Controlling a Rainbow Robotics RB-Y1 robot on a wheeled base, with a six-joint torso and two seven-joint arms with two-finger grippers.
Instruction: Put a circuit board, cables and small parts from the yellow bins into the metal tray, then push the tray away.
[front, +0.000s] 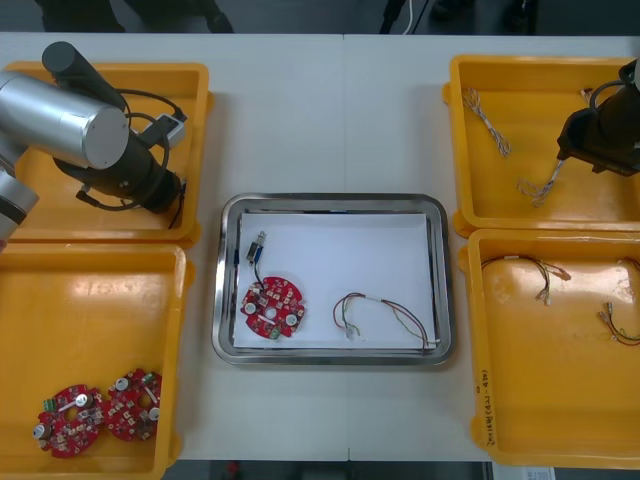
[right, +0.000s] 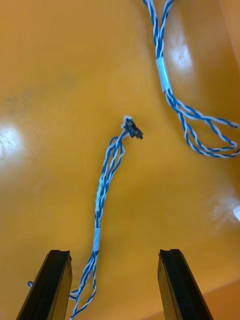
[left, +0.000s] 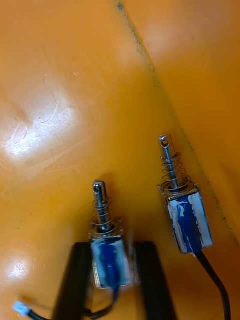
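The metal tray (front: 332, 203), white inside, holds a round red circuit board (front: 270, 308), a small metal part (front: 256, 247) and a red and yellow cable (front: 385, 314). My left gripper (front: 177, 198) is down in the far left yellow bin (front: 195, 80). There it (left: 111, 247) is closing on a small metal part (left: 106, 260) with blue wrap and a spring pin. A second such part (left: 185, 220) lies just beside it. My right gripper (front: 558, 160) hangs over the far right bin (front: 460, 150). It (right: 114, 255) is open, and a twisted blue and white cable (right: 107, 175) lies on the bin floor between its fingers.
Another twisted cable (right: 165, 75) lies beyond the right fingers, also visible in the front view as the cable (front: 487, 118). The near left bin (front: 180, 350) holds two circuit boards (front: 70, 420). Several red and yellow cables (front: 530, 270) lie in the near right bin (front: 475, 380).
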